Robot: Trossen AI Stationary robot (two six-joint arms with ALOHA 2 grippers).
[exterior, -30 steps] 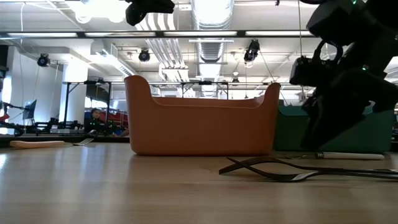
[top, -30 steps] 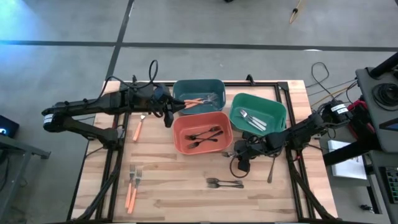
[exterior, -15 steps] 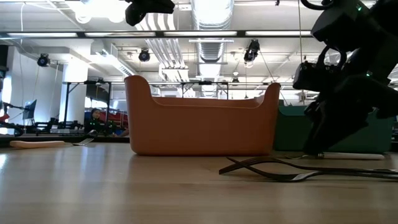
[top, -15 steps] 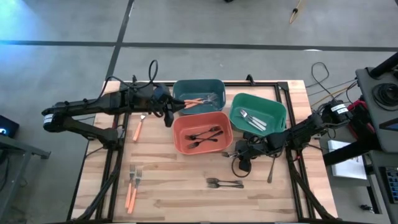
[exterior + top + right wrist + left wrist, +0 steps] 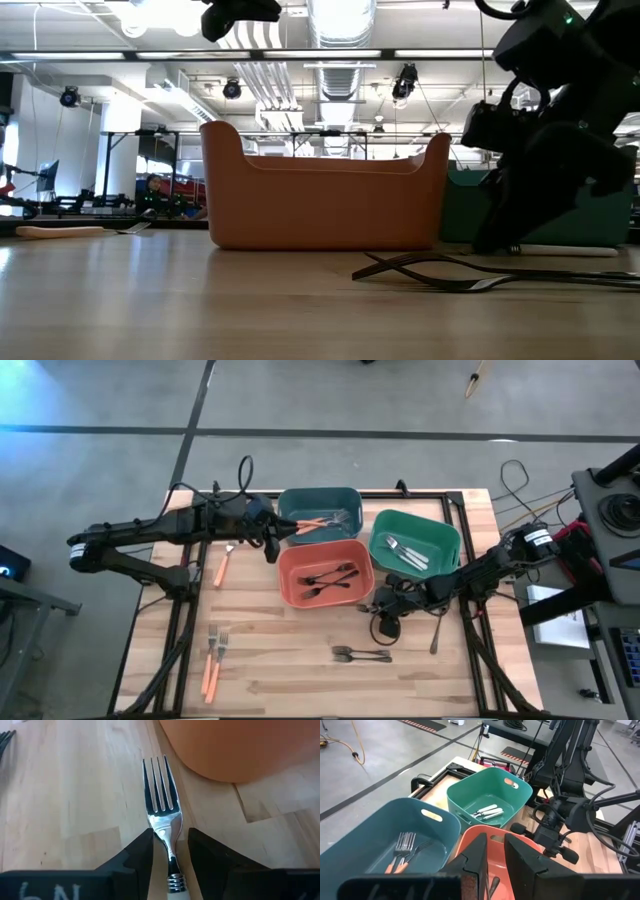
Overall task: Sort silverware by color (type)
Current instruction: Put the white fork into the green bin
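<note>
My right gripper (image 5: pixel 170 832) is down at the table by the orange-red bin's near right corner (image 5: pixel 378 607). It is open by a narrow gap, one finger on each side of the neck of a silver-headed, pale-handled fork (image 5: pixel 161 805). The fork lies flat on the wood with its tines pointing away, and I cannot tell whether the fingers touch it. My left gripper (image 5: pixel 496 845) hangs empty over the edge between the teal and orange-red bins (image 5: pixel 272 543), its fingers a narrow gap apart.
The teal bin (image 5: pixel 300 496) holds orange-handled forks (image 5: pixel 315 520). The orange-red bin (image 5: pixel 285 560) holds black forks, and the green bin (image 5: pixel 445 532) holds silver ones. On the table lie black forks (image 5: pixel 360 654), orange-handled forks (image 5: pixel 212 660) (image 5: pixel 222 568) and a pale-handled fork (image 5: pixel 437 632).
My right arm's wrist has tipped and edged slightly toward the table's left while staying low at the table. My left arm has kept still.
</note>
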